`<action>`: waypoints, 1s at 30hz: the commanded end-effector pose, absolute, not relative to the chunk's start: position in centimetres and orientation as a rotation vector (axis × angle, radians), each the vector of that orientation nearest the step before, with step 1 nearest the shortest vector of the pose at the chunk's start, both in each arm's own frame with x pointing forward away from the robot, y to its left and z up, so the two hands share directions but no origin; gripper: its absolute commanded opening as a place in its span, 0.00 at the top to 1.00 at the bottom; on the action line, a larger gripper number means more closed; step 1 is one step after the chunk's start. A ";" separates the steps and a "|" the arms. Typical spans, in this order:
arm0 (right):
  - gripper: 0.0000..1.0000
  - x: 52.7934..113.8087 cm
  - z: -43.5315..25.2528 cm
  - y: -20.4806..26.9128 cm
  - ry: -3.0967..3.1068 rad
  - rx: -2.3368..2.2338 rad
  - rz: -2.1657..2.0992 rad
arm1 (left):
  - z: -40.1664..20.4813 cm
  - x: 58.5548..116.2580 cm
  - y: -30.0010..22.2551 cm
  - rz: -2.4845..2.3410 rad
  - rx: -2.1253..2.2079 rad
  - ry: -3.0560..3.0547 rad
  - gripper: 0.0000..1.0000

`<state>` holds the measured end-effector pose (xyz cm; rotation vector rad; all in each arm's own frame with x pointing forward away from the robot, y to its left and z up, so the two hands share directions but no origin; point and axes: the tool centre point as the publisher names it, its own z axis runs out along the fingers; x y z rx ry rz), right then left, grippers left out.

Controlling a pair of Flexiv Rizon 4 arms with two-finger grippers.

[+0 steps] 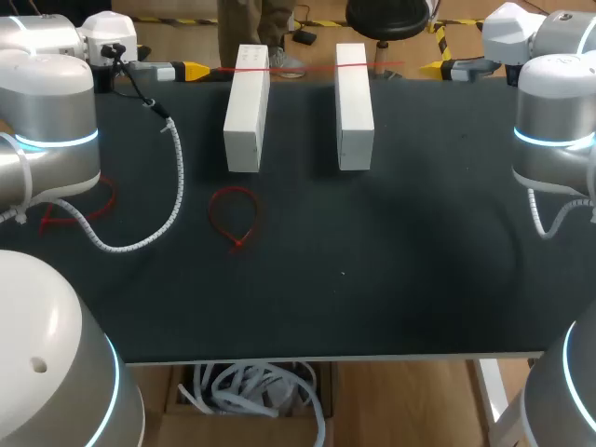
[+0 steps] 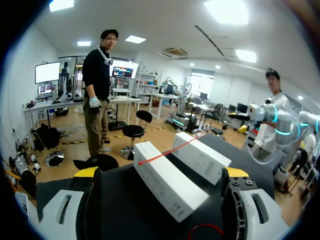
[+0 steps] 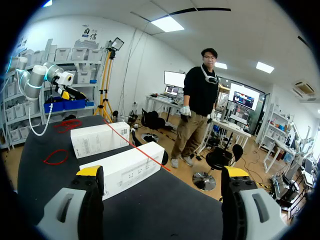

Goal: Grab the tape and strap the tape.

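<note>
A dark tabletop (image 1: 391, 279) is filling the head view. My left arm (image 1: 47, 112) is coming in at the left edge and my right arm (image 1: 554, 121) at the right edge. Both are sitting back at the far corners, well apart from the things in the middle.

Two long white boxes are lying side by side toward the far edge with a gap between them, the left box (image 1: 247, 107) and the right box (image 1: 354, 102).

The left pincer (image 2: 161, 172) is standing wide open with nothing between its yellow tips, and both boxes are lying ahead of it. The right pincer (image 3: 162, 171) is also gaping wide and holding nothing, with the same boxes ahead of it.

A red tape loop (image 1: 235, 245) is lying flat on the tabletop just in front of the left box. It is a closed ring with a short tail, and nothing is touching it. A second red loop (image 1: 56, 222) is lying near the left edge, partly hidden under the left arm. A thin red strip (image 1: 303, 68) is running across the tops of both boxes at their far ends. Whether it is fastened there cannot be told.

Judging from this, the task is barely starting. No tape is being gripped, so both the grabbing and the strapping are waiting to be done.
</note>
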<state>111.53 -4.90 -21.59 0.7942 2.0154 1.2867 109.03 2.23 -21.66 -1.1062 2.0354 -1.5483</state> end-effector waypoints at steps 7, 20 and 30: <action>0.00 111.5 -21.6 -4.9 2.015 0.794 1.288 | -21.8 109.0 2.2 -1.553 -1.103 2.029 0.00; 0.00 111.5 -21.6 -4.9 2.015 0.794 1.288 | -21.9 109.1 2.3 -1.536 -1.092 2.040 0.00; 0.00 111.5 -21.6 -4.9 2.015 0.794 1.288 | -23.4 111.6 3.3 -1.635 -0.646 2.090 0.00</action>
